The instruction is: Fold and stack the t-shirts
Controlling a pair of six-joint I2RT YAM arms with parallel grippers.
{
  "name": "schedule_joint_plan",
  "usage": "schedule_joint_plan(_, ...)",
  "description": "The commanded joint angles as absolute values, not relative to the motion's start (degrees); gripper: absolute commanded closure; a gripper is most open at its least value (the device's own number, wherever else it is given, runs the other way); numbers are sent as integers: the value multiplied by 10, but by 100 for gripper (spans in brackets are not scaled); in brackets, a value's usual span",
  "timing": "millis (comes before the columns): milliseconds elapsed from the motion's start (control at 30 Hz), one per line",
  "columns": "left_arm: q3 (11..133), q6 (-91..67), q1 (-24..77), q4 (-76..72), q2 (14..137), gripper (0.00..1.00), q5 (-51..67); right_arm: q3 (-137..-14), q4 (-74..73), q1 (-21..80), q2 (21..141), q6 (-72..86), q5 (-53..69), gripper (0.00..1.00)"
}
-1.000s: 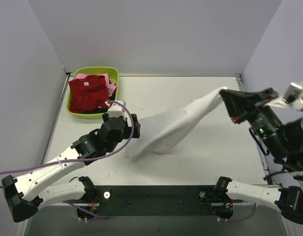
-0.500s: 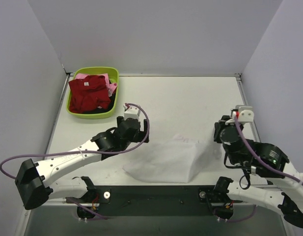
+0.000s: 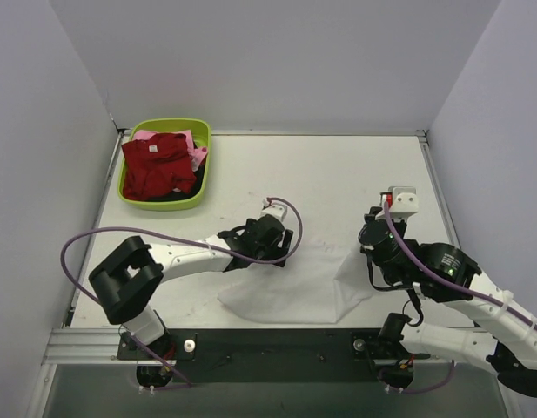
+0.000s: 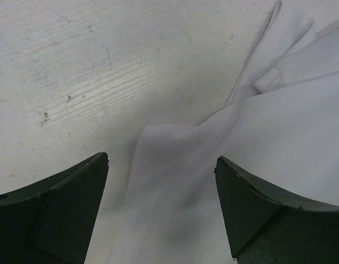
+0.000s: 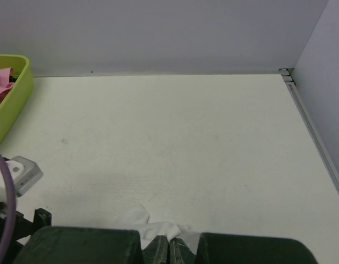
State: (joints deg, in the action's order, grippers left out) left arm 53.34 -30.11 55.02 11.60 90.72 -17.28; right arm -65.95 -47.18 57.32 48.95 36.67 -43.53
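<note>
The left gripper [image 4: 161, 165], jaws spread wide, hovers over the left edge of the large plain white cloth t-shirt [image 3: 290, 292], which lies rumpled on the white table [image 3: 338, 174] between the arms. The right gripper [image 5: 169, 245] is pinched tight on its right edge. The step seems to be spreading it flat; next the left jaws must close on a corner.
</note>
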Motion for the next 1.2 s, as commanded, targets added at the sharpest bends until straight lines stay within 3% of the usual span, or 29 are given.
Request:
schedule_joint_plan(0, 578, -274, 552, 12, 954, 12, -137, -646, -471, 566, 476, 368, -435, 100)
schedule_joint_plan(167, 615, -270, 552, 10, 1011, 16, -123, -634, -470, 563, 460, 365, -432, 100)
schedule_joint_plan(267, 635, -270, 552, 20, 1039, 23, -121, -626, -471, 559, 453, 363, -429, 100)
schedule_joint_plan(333, 639, -271, 552, 18, 1053, 32, -120, -621, -469, 557, 452, 364, -427, 100)
schedule_joint_plan(367, 638, -272, 551, 17, 1057, 39, -119, -616, -468, 555, 451, 363, -426, 100)
schedule_joint_plan(400, 639, -272, 550, 17, 1064, 55, -119, -614, -468, 554, 450, 363, -425, 100)
schedule_joint_plan(467, 639, -274, 549, 15, 1074, 77, -119, -608, -465, 551, 448, 363, -422, 100)
schedule_joint_plan(500, 642, -274, 547, 16, 1082, 95, -117, -607, -464, 550, 447, 362, -420, 100)
schedule_joint_plan(533, 642, -276, 545, 16, 1087, 100, -117, -606, -461, 550, 446, 363, -417, 100)
schedule_joint_plan(833, 670, -266, 520, 20, 1090, 100, -146, -595, -449, 546, 433, 357, -416, 100)
schedule_joint_plan(1167, 881, -224, 420, 119, 1092, 100, -152, -573, -338, 454, 475, 294, -342, 100)
